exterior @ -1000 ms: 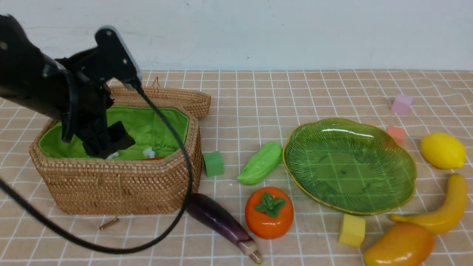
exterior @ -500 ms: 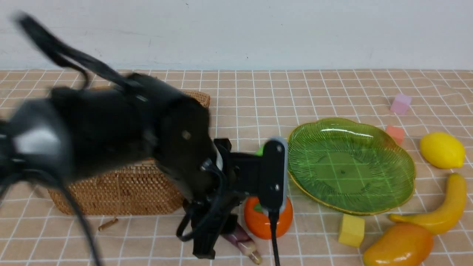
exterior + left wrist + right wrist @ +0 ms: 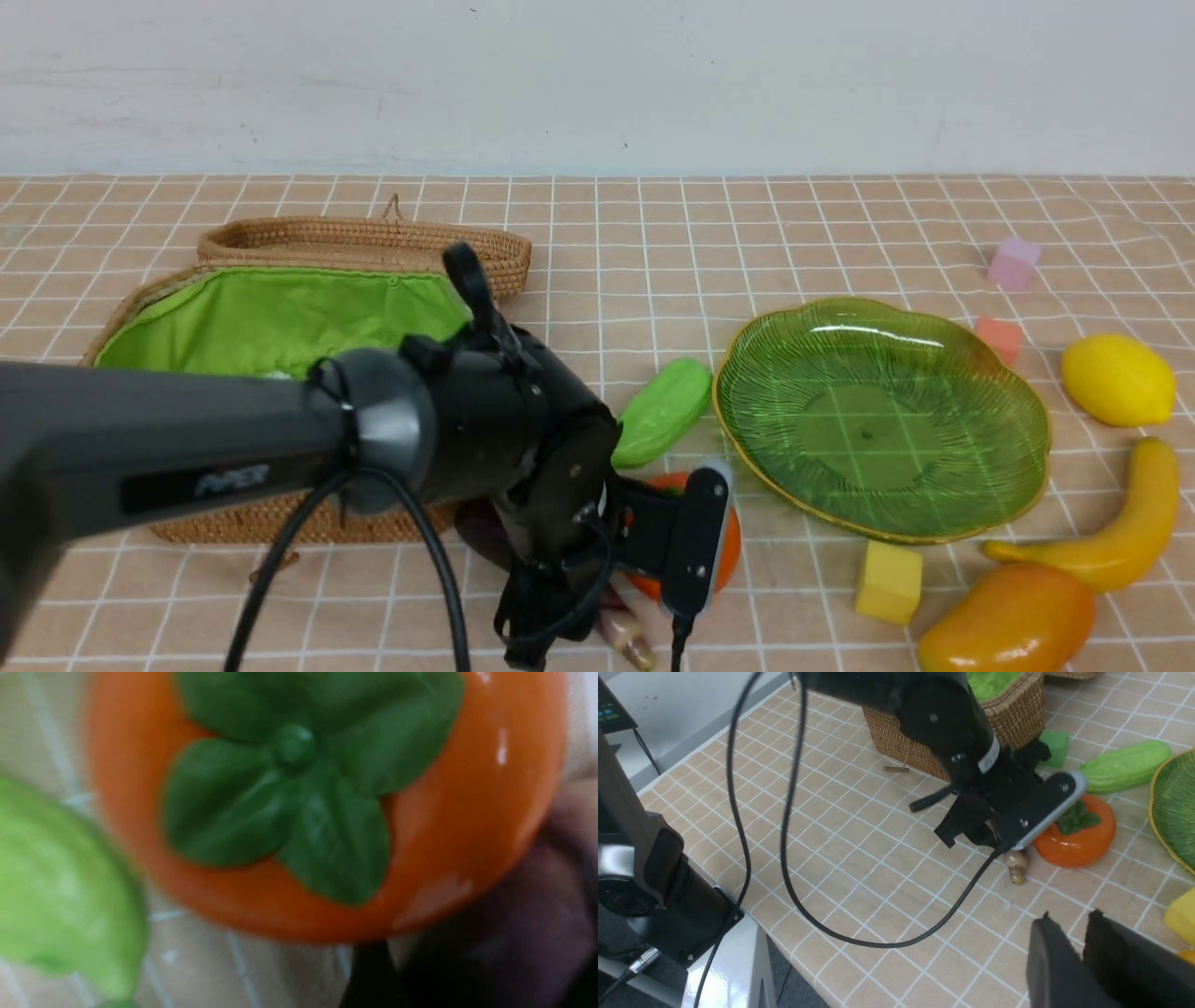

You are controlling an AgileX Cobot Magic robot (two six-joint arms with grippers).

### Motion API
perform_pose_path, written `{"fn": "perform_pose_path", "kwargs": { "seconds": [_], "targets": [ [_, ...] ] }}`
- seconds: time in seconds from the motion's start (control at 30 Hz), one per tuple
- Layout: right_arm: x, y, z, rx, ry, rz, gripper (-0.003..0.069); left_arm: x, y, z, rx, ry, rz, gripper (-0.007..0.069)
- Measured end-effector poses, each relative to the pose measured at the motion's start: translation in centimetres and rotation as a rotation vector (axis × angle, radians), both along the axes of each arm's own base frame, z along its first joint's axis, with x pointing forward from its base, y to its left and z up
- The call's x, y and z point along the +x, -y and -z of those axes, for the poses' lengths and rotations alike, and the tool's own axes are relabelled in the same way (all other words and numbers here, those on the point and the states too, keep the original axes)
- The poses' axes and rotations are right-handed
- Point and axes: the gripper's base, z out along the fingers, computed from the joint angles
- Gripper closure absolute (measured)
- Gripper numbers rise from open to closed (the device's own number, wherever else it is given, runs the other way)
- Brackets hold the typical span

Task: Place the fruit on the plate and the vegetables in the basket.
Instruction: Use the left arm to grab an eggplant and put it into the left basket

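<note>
My left gripper (image 3: 565, 611) is open and low over the dark purple eggplant (image 3: 624, 633). One dark finger (image 3: 373, 977) shows beside the eggplant (image 3: 537, 924). The persimmon (image 3: 726, 551) touches it, and the cucumber (image 3: 663, 411) lies just beyond. The green plate (image 3: 882, 420) is empty. The lemon (image 3: 1118, 380), banana (image 3: 1125, 527) and mango (image 3: 1008, 621) lie at the right. The basket (image 3: 280, 317) stands at the left; the carrot is hidden. My right gripper (image 3: 1070, 919) is slightly open and empty above the table's near edge.
The flat woven lid (image 3: 373, 243) leans behind the basket. A green cube (image 3: 1055, 746) sits by the basket. A yellow cube (image 3: 889, 581), a red cube (image 3: 999, 336) and a pink cube (image 3: 1015, 261) lie around the plate. The left arm's cable (image 3: 784, 858) loops over the table.
My left gripper has left the basket, swung right and come down over the eggplant in front of it. The fruits, cucumber and plate have not moved.
</note>
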Motion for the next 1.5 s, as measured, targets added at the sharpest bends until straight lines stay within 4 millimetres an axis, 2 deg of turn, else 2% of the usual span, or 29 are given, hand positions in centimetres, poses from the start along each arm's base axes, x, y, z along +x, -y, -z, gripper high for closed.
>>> {"fn": "perform_pose_path", "kwargs": {
  "seconds": [0.13, 0.23, 0.33, 0.4, 0.47, 0.5, 0.53, 0.57, 0.6, 0.63, 0.67, 0.7, 0.73, 0.8, 0.87, 0.9, 0.97, 1.1, 1.2, 1.23, 1.27, 1.37, 1.47, 1.5],
  "targets": [
    [0.0, 0.0, 0.0, 0.003, -0.001, -0.001, 0.0525, 0.1, 0.0, 0.2, 0.018, -0.008, 0.002, 0.03],
    [0.0, 0.0, 0.0, 0.002, -0.001, -0.002, 0.0521, 0.0, -0.2, 0.1, 0.037, -0.018, 0.002, 0.03],
    [0.0, 0.0, 0.0, 0.002, -0.001, -0.002, 0.0519, -1.1, -1.3, -1.2, 0.112, -0.084, -0.025, 0.03],
    [0.0, 0.0, 0.0, 0.003, -0.001, -0.001, 0.0518, -1.9, -2.0, -3.5, 0.104, -0.087, -0.046, 0.03],
    [0.0, 0.0, -0.1, 0.006, 0.005, 0.003, 0.0518, -2.8, -2.8, -7.0, 0.04, -0.037, -0.078, 0.03],
    [0.1, 0.0, -0.1, 0.007, 0.006, 0.004, 0.0518, -2.8, -2.8, -7.0, 0.039, -0.038, -0.081, 0.03],
    [0.1, 0.0, -0.1, 0.011, 0.012, 0.009, 0.0518, -3.8, -3.7, -10.7, -0.057, 0.044, -0.109, 0.03],
    [0.1, 0.0, -0.2, 0.013, 0.014, 0.01, 0.0517, -4.1, -4.0, -11.9, -0.092, 0.078, -0.113, 0.03],
    [0.1, 0.0, -0.2, 0.015, 0.017, 0.013, 0.0515, -4.8, -4.9, -14.4, -0.157, 0.156, -0.123, 0.03],
    [0.2, 0.0, -0.2, 0.016, 0.019, 0.014, 0.0515, -4.9, -5.0, -14.8, -0.167, 0.17, -0.125, 0.03],
    [0.2, 0.0, -0.2, 0.019, 0.023, 0.018, 0.0514, -5.1, -5.7, -15.9, -0.194, 0.212, -0.136, 0.03],
    [0.2, 0.0, -0.3, 0.022, 0.027, 0.021, 0.0512, -5.0, -6.9, -17.4, -0.226, 0.278, -0.171, 0.03],
    [0.3, 0.0, -0.3, 0.024, 0.029, 0.023, 0.0512, -4.6, -7.9, -18.0, -0.235, 0.314, -0.208, 0.03],
    [0.3, 0.1, -0.3, 0.026, 0.033, 0.026, 0.051, -2.9, -10.1, -18.0, -0.215, 0.354, -0.308, 0.03],
    [0.3, 0.0, -0.4, 0.028, 0.033, 0.025, 0.051, -0.9, -11.9, -17.0, -0.185, 0.352, -0.393, 0.03],
    [0.3, 0.0, -0.4, 0.028, 0.033, 0.025, 0.051, -0.8, -11.8, -16.9, -0.184, 0.352, -0.391, 0.03],
    [0.3, 0.0, -0.3, 0.026, 0.032, 0.025, 0.0508, 1.6, -13.5, -15.4, -0.181, 0.362, -0.462, 0.03],
    [0.2, 0.0, -0.3, 0.025, 0.026, 0.019, 0.0508, 4.2, -14.4, -13.1, -0.184, 0.364, -0.495, 0.0281],
    [0.2, 0.0, -0.3, 0.028, 0.024, 0.017, 0.0505, 4.8, -14.4, -11.9, -0.164, 0.343, -0.496, 0.0162],
    [0.2, 0.0, -0.3, 0.028, 0.024, 0.017, 0.0505, 4.8, -14.4, -11.9, -0.164, 0.343, -0.496, 0.0162],
    [0.2, 0.0, -0.3, 0.028, 0.024, 0.017, 0.0504, 4.9, -14.4, -11.8, -0.162, 0.34, -0.496, 0.0069],
    [0.2, 0.0, -0.3, 0.028, 0.024, 0.017, 0.0501, 4.6, -14.4, -12.2, -0.186, 0.339, -0.518, -0.0027],
    [0.2, 0.0, -0.3, 0.028, 0.024, 0.017, 0.05, 4.0, -14.4, -13.0, -0.263, 0.313, -0.594, -0.0034],
    [0.2, 0.0, -0.3, 0.028, 0.024, 0.017, 0.0501, 3.3, -14.0, -13.7, -0.343, 0.284, -0.654, -0.0022]
  ]
}}
